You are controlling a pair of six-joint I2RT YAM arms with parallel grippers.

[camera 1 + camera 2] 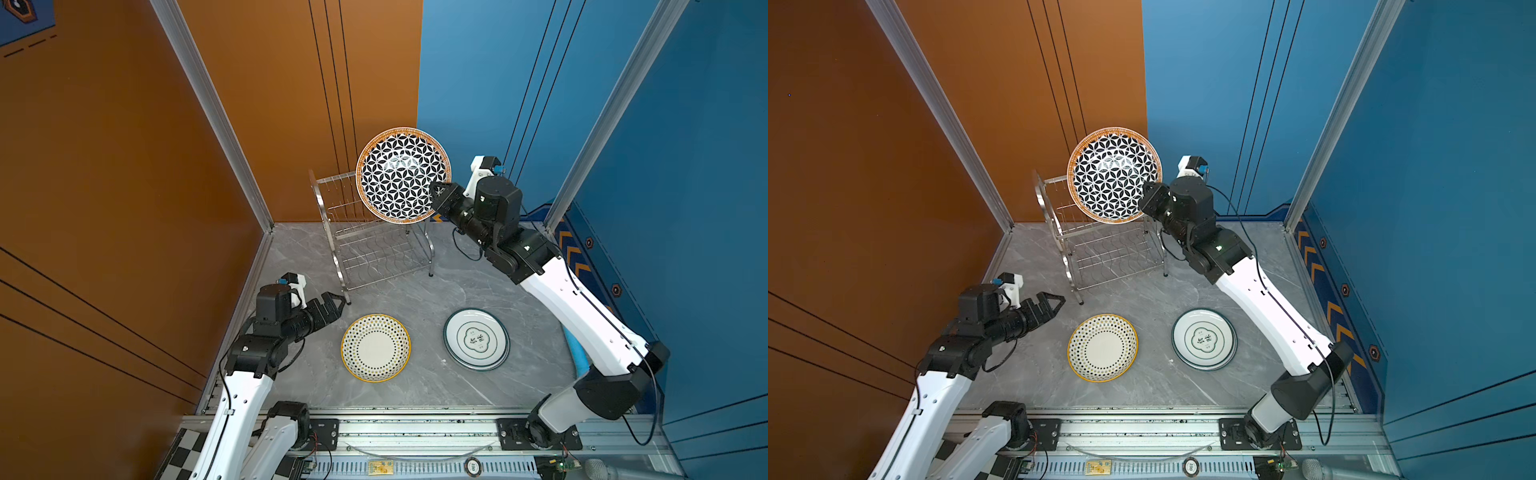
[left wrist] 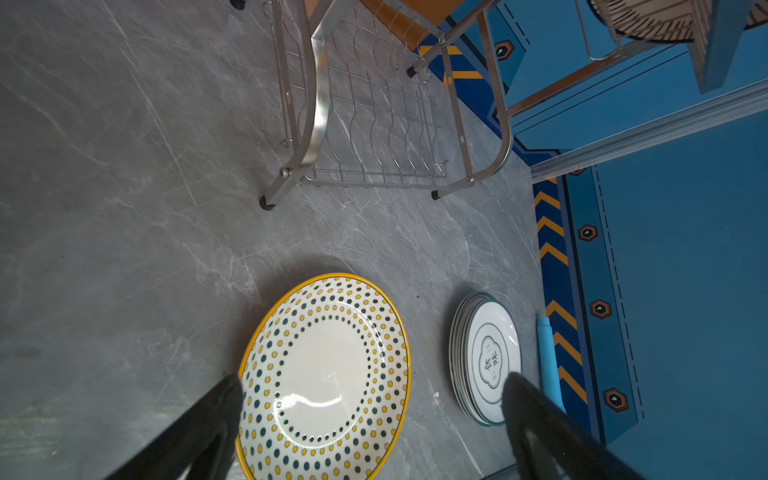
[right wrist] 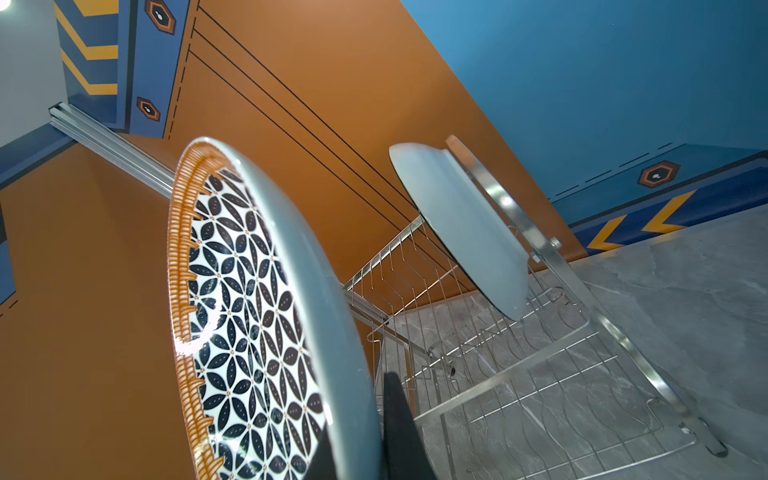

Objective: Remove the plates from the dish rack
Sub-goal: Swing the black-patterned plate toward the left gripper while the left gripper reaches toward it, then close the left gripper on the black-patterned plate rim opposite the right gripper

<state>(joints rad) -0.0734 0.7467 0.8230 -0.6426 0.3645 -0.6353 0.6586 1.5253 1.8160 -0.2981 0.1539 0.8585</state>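
The grey table [image 1: 415, 299] holds the dish rack [image 1: 376, 257] near the back wall. A flower-patterned plate [image 1: 401, 174] hangs on edge over the rack, its rim clamped by the right gripper [image 1: 435, 192]. A dotted plate [image 1: 376, 348] and a teal-rimmed stack [image 1: 476, 338] lie flat in front. The left gripper [image 1: 338, 301] hovers near the dotted plate, jaws wide apart

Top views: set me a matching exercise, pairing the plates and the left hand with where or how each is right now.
Things:
1. petal plate
2. dotted plate
3. teal-rimmed stack
4. left hand

States:
A. open, empty
B. lying singly on the table
C. raised, gripped at its rim by the right hand
D. piled on the table

Pairs: 1-C, 2-B, 3-D, 4-A.
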